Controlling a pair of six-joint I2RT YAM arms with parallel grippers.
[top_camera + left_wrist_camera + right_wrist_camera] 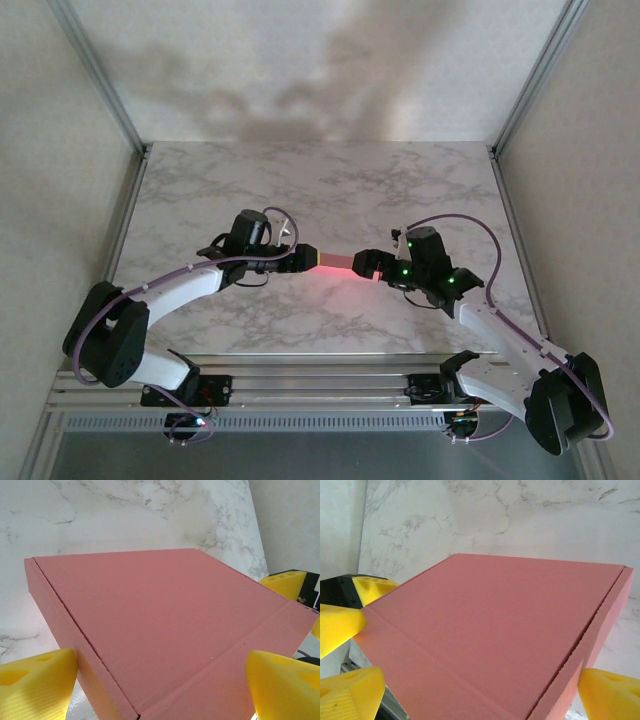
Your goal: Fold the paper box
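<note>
Two opposite ends of the flat, closed pink paper box [335, 262], at the worktop's [300, 190] middle, sit between wide jaws of the left gripper [304, 257] and right gripper [362, 263]; whether they clamp it cannot be told.

The box [336, 262] is found at the middle of the bench [320, 180]. The left arm [185, 285] is extended from 7 o'clock, and the left jaws are set astride the box's 9 o'clock end. The right arm [505, 335] is extended from 5 o'clock, and the right jaws are set astride its 3 o'clock end. Both bases [190, 385] are bolted along the bench's 6 o'clock edge.
</note>
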